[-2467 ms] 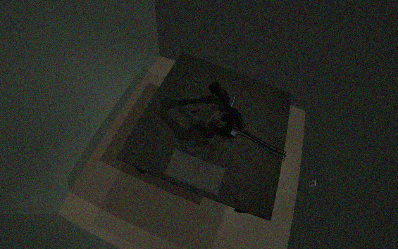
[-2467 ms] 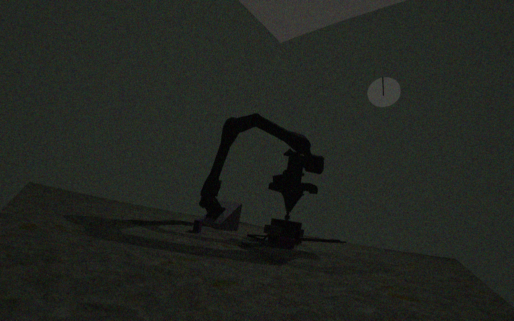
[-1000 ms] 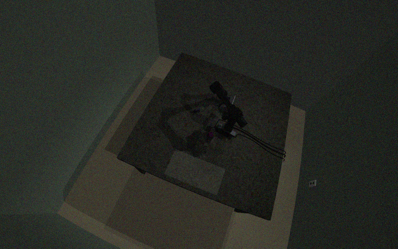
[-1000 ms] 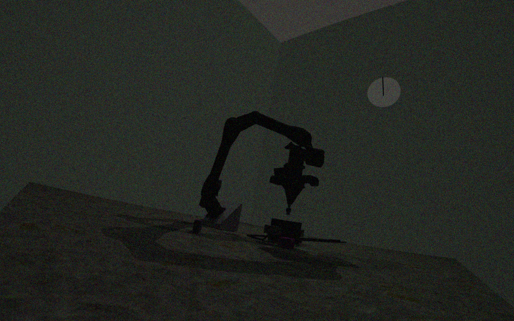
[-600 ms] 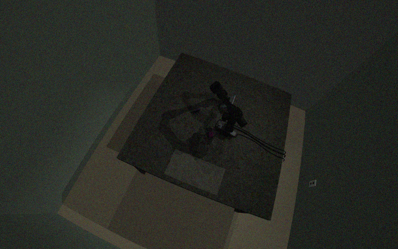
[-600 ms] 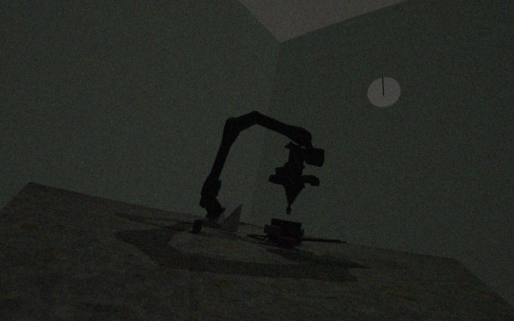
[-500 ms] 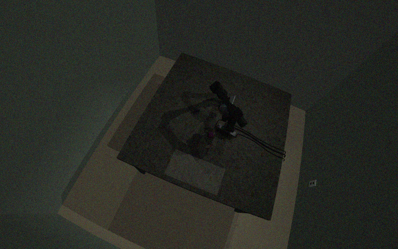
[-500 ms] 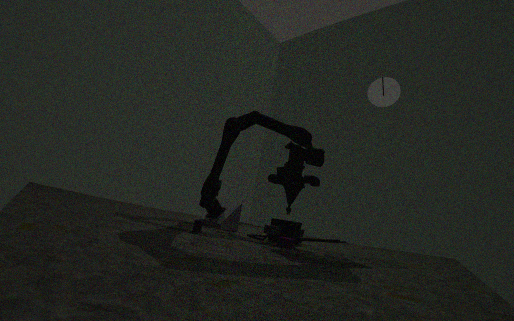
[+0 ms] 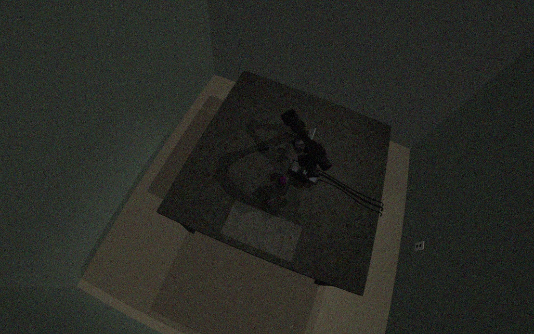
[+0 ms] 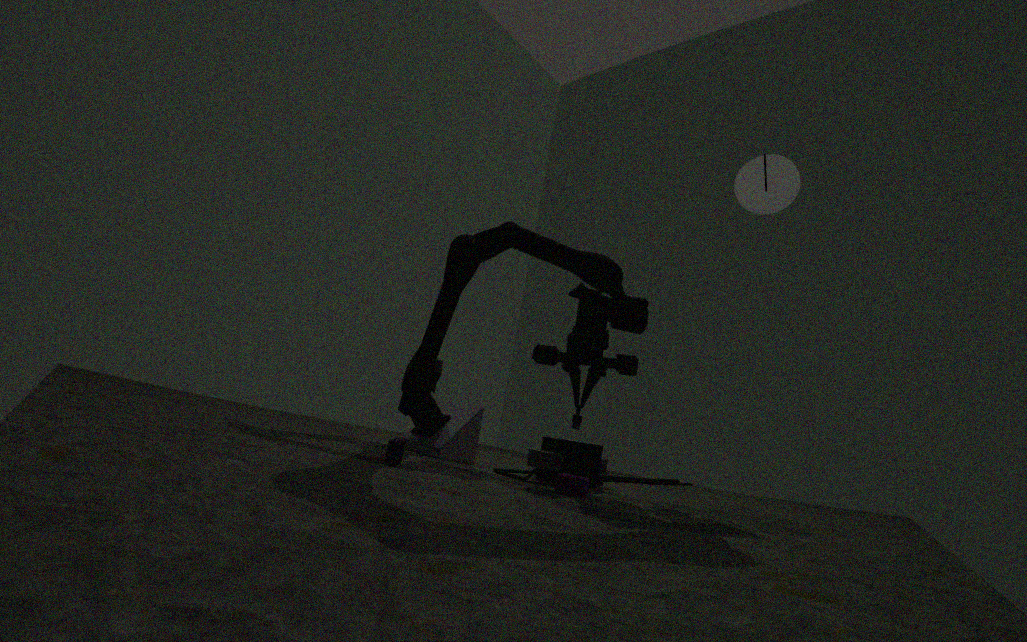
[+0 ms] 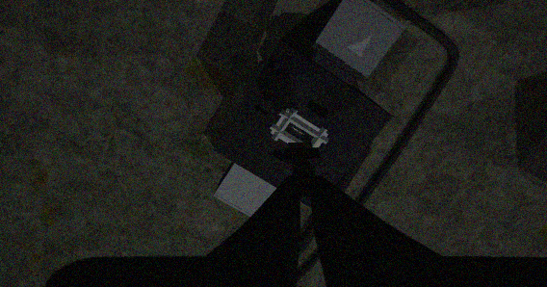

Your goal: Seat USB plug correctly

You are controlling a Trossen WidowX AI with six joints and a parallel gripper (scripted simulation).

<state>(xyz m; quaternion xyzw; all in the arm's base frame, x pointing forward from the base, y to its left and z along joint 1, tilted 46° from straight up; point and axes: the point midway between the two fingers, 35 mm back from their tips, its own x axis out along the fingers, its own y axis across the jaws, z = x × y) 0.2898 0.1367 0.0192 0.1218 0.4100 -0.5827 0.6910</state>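
The picture is very dark. My gripper [image 10: 578,409] [image 11: 304,187] is shut on the USB plug [image 10: 576,422] [image 11: 296,151], a small dark piece at the fingertips. The plug hangs upright above the power cube [image 10: 583,450] [image 11: 339,111], with a gap under it in the exterior view. The socket [image 11: 309,124] shows in the wrist view as a pale outline on the cube's dark top, just beyond the plug; its near side is partly hidden. The cube and socket look turned at a slant to the fingers. Which way round the plug faces I cannot tell.
White-topped blocks [image 11: 358,34] [image 11: 246,189] sit against two sides of the cube. A dark cable [image 11: 424,109] loops beside it; cables [image 9: 351,192] run towards the table edge. A magenta thing [image 9: 282,180] [image 10: 571,481] lies beside the cube. A pale wedge [image 10: 466,438] and small dark block [image 10: 395,452] stand near the arm's base.
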